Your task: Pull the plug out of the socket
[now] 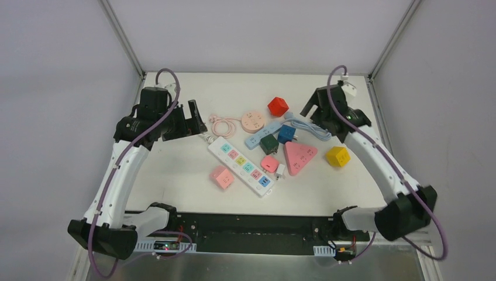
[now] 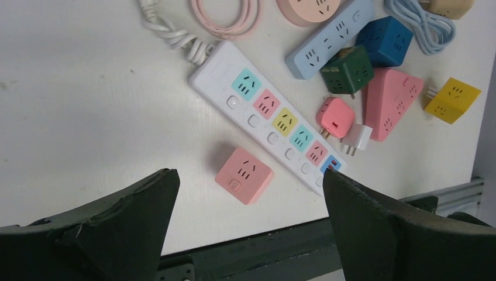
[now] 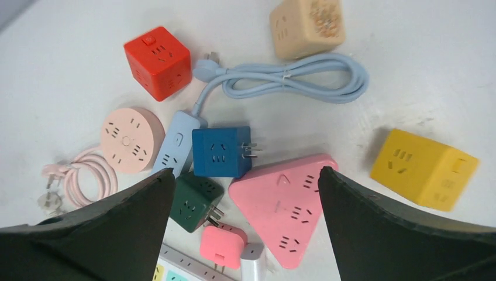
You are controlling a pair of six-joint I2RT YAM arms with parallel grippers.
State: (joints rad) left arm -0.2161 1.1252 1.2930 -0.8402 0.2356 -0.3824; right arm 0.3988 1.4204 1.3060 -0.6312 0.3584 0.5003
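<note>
Fingers first: left gripper has its fingers spread wide and gripping nothing, hanging off the cord end of the white power strip. Right gripper has its fingers spread just as wide and touching nothing, well beyond the strip's far side. Task item is the blue cube plug, which lies on the table beyond the strip's far side, with its prongs bare and seated in no socket. Going toward the strip from there: green cube, then a small pink plug and a white plug just beside the strip, both with loose prongs showing. Light blue strip and pink triangle socket are also beyond the strip, either side of the blue cube. Farther out: round pink socket, red cube, beige cube, yellow cube. Pink square adapter sits alone on the strip's near side. Any print on the housings is too small to read.
</note>
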